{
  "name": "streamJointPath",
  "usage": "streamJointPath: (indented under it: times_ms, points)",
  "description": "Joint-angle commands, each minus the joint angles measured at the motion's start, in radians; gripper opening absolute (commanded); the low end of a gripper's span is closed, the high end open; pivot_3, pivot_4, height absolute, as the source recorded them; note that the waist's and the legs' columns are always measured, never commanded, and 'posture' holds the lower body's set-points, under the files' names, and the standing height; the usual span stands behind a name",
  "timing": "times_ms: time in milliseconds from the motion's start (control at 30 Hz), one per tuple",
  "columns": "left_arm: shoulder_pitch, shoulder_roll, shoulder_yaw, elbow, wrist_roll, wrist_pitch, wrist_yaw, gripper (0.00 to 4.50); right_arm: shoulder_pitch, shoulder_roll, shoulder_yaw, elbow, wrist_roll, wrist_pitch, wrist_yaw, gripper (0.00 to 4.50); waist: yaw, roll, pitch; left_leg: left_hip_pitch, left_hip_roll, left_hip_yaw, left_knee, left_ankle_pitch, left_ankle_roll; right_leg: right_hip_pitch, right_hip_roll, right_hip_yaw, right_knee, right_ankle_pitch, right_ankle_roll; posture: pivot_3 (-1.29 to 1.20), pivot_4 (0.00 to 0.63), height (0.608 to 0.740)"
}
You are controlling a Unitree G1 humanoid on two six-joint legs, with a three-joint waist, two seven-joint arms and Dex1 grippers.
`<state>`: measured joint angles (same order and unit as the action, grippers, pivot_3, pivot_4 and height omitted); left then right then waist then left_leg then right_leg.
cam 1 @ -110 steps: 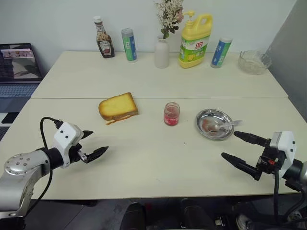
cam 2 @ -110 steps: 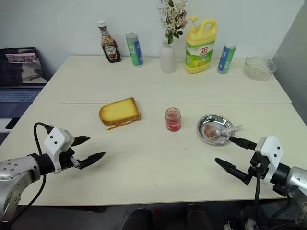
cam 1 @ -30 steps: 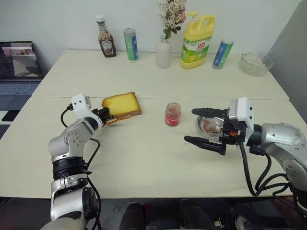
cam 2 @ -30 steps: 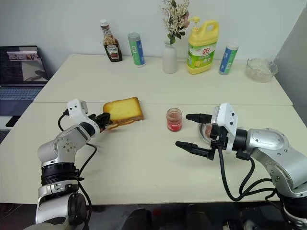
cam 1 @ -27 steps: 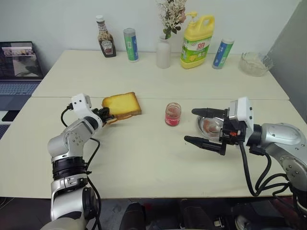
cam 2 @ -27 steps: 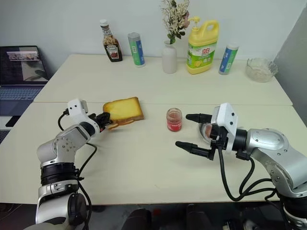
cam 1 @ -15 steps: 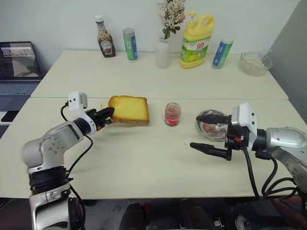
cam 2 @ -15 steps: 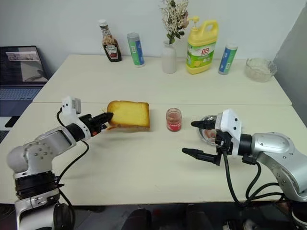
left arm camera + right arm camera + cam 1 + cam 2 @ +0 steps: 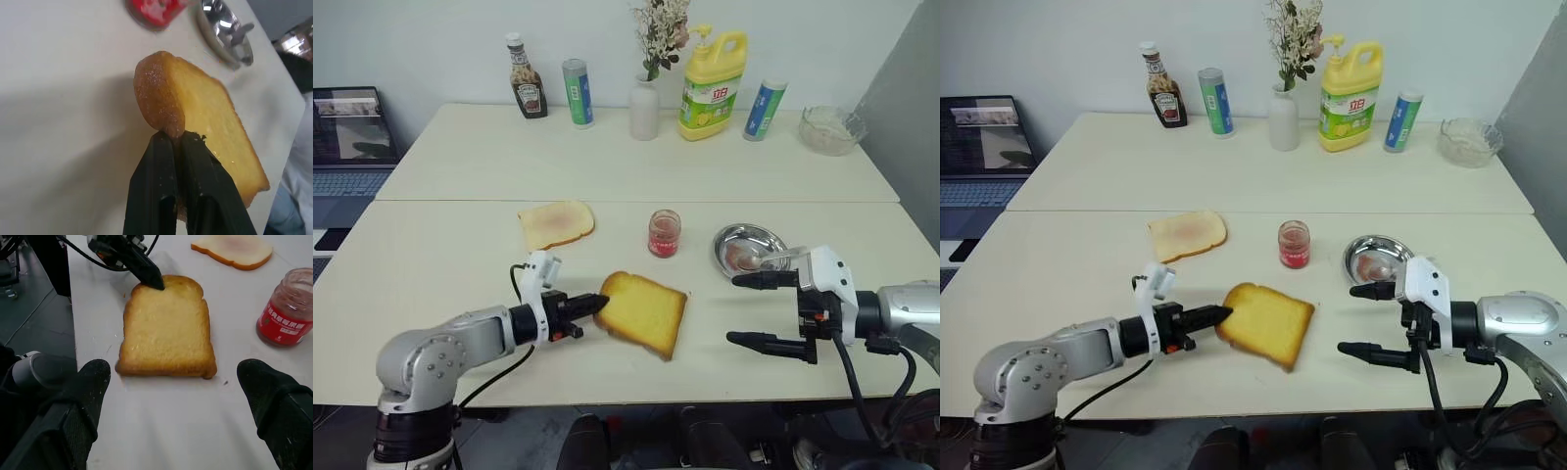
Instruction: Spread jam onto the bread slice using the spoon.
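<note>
Standing by white wall (image 9: 431, 39), cream table (image 9: 607, 162)

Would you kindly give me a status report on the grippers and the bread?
Left gripper shut on bread slice at its crust. Right gripper open, empty. Spoon in steel dish; jam unobstructed.

Open table (image 9: 460, 284) along near edge; bread slice (image 9: 644, 311) and left gripper (image 9: 597, 305) block centre. Jam (image 9: 664, 233) and steel dish (image 9: 749, 251) crowd right-centre. Bottles (image 9: 578, 91) line far edge
</note>
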<state>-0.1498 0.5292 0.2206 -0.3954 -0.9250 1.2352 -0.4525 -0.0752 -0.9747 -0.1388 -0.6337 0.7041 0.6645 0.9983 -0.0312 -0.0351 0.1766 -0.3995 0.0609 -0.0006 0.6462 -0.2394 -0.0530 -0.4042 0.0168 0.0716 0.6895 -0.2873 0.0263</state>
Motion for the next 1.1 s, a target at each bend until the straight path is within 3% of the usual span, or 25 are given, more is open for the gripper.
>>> streamJointPath:
  times_ms: [33,233,267,567,667,800,933,1100]
  points:
    - [0.041,0.037,-0.029,-0.045,0.048,-0.068,-0.027,0.02,0.008,-0.002,-0.040,-0.056,0.049,0.011,-0.003,4.50,0.000,0.000,0.000,0.000,0.000,0.000,0.000,0.000,0.000,0.000,0.000,0.000,0.000,0.000,0.000,0.00,0.150,0.740]
    - [0.070,0.039,-0.065,-0.046,0.128,-0.165,-0.022,0.02,0.016,-0.016,-0.028,-0.066,0.067,0.018,0.018,4.50,0.002,0.000,0.000,0.000,-0.001,0.000,0.000,0.000,0.000,0.000,0.000,0.000,-0.001,-0.002,0.003,0.00,0.150,0.740]
    - [0.077,0.042,-0.068,-0.047,0.137,-0.177,-0.024,0.58,0.012,-0.015,-0.024,-0.062,0.062,0.014,0.018,4.50,0.002,0.000,0.000,0.000,-0.001,0.000,0.000,0.000,0.000,0.000,0.000,0.000,-0.001,-0.002,0.003,0.00,0.150,0.740]
    - [0.145,0.060,-0.056,-0.076,0.194,-0.253,-0.030,3.40,0.001,-0.007,-0.009,-0.051,0.057,0.004,0.022,4.50,0.002,0.000,0.000,0.000,0.000,0.000,0.000,0.000,0.000,0.000,0.000,0.000,-0.001,-0.002,0.003,0.00,0.150,0.740]
    - [0.205,0.126,-0.026,-0.113,0.268,-0.327,-0.042,4.37,0.007,-0.005,-0.021,-0.047,0.056,-0.001,0.018,4.50,-0.002,0.000,0.000,0.000,0.000,0.000,0.000,0.000,0.000,0.000,0.000,0.000,-0.001,-0.002,0.003,0.00,0.150,0.740]
    - [0.231,0.229,-0.013,-0.100,0.403,-0.537,-0.117,4.45,0.015,0.013,-0.061,-0.018,0.040,-0.021,-0.018,4.50,0.000,0.000,0.000,0.001,0.001,0.000,-0.001,0.000,0.000,0.000,0.001,0.000,-0.001,-0.003,0.001,0.00,0.150,0.740]
    - [0.094,0.269,-0.012,-0.137,0.376,-0.697,-0.280,4.45,0.029,0.096,-0.178,0.042,0.029,-0.049,-0.130,4.50,0.021,-0.001,0.000,-0.001,0.000,0.000,0.000,0.000,0.000,0.000,-0.001,-0.001,-0.002,-0.003,0.001,0.00,0.150,0.740]
    - [-0.084,0.300,-0.105,-0.162,0.343,-0.700,-0.405,4.45,0.051,0.235,-0.291,0.082,-0.031,-0.071,-0.347,4.50,0.025,-0.001,0.000,-0.002,-0.001,0.004,-0.001,0.000,0.000,0.001,-0.001,0.002,-0.009,0.002,0.001,0.00,0.150,0.740]
